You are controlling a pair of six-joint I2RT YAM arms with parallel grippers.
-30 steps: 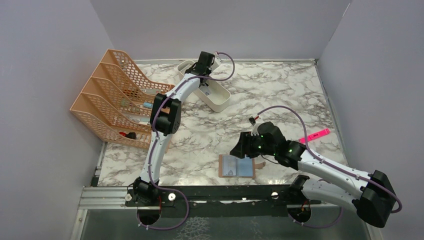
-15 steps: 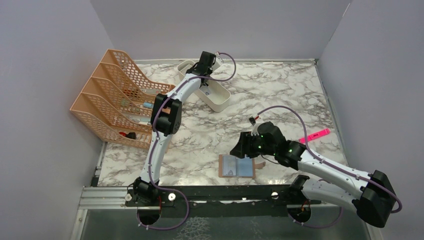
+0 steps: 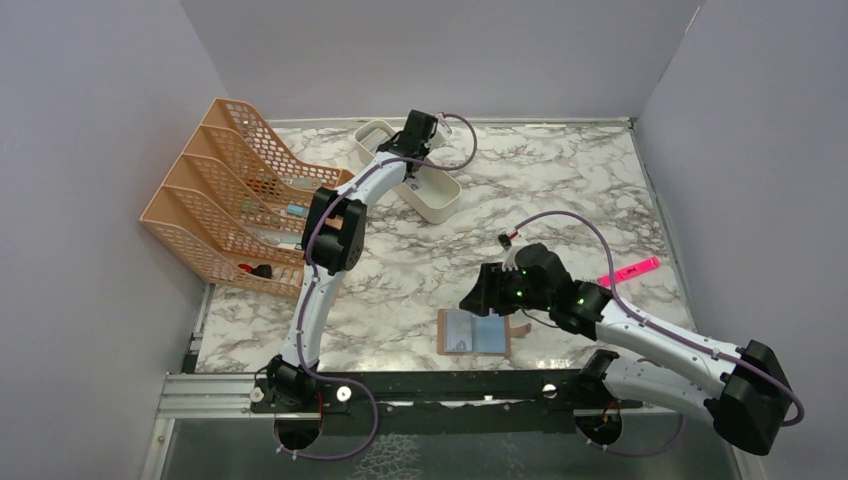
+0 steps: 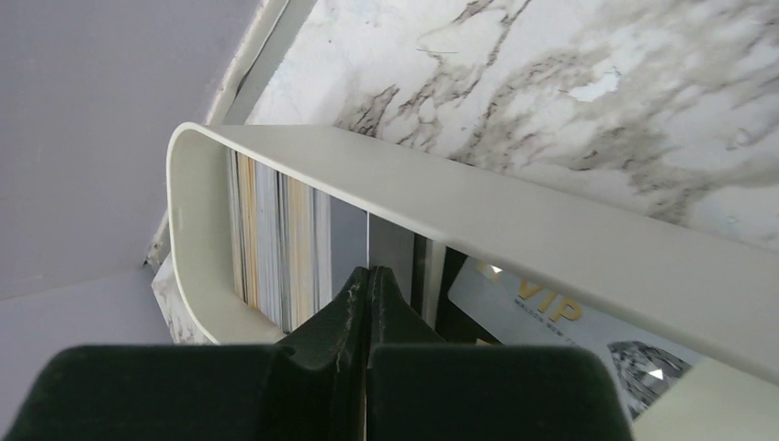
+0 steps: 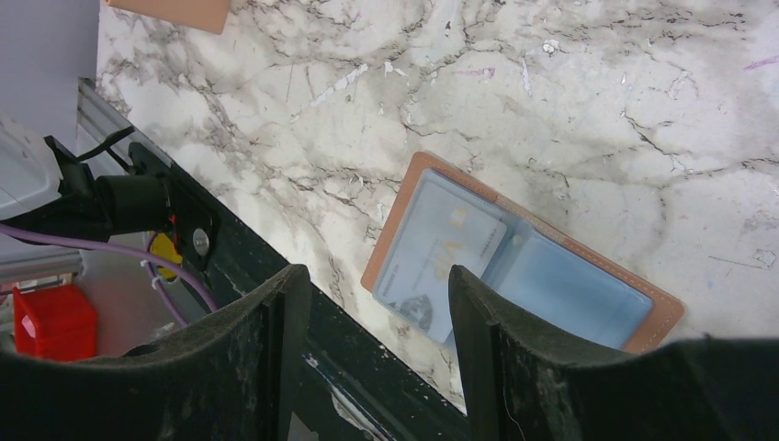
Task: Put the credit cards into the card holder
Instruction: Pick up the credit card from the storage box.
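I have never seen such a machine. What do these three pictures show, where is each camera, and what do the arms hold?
These are two white robot arms bolted at the near edge of a marble-patterned table. The wide picture comes from a fixed camera above; the other two come from cameras on the wrists. The left gripper, fingers pressed together, reaches into a white tray of upright cards; whether it pinches one I cannot tell. The right gripper hovers open and empty over the opened brown card holder, which has one card in a pocket. An orange rack and a pink highlighter are also on the table.
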